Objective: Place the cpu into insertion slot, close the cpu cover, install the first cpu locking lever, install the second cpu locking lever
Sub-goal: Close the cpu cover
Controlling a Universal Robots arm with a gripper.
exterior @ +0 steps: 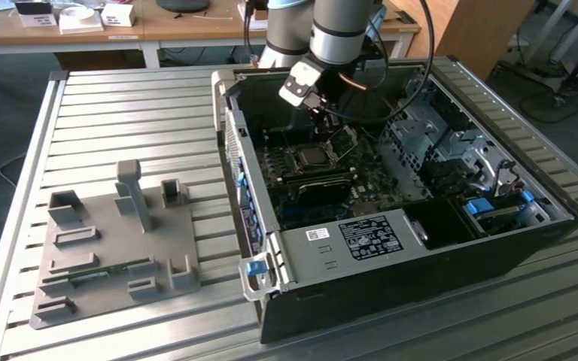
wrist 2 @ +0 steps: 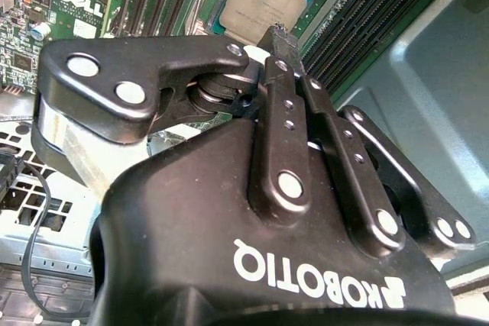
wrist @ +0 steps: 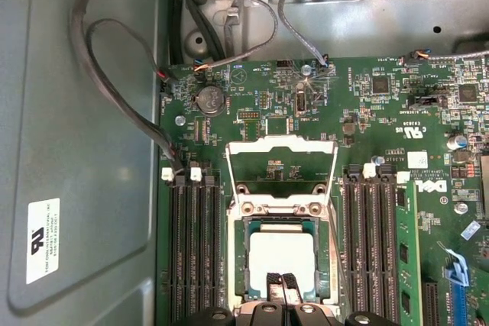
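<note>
Holding tool (wrist: 281, 282) pressed together right at edge of cpu (wrist: 283, 256). Seeing cpu lying flat in socket (wrist: 239, 253), middle of exterior view, inside open case (exterior: 400, 286) on worktop (exterior: 118, 105). Finding cpu cover (wrist: 283, 143) standing flipped open just beside socket.

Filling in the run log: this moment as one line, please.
cpu: in socket | cpu cover: open, clear of cpu | gripper: shut, tips at cpu edge

Arm (exterior: 334, 30) angled down; claw (wrist 2: 279, 36) tips apparently pressed together.
</note>
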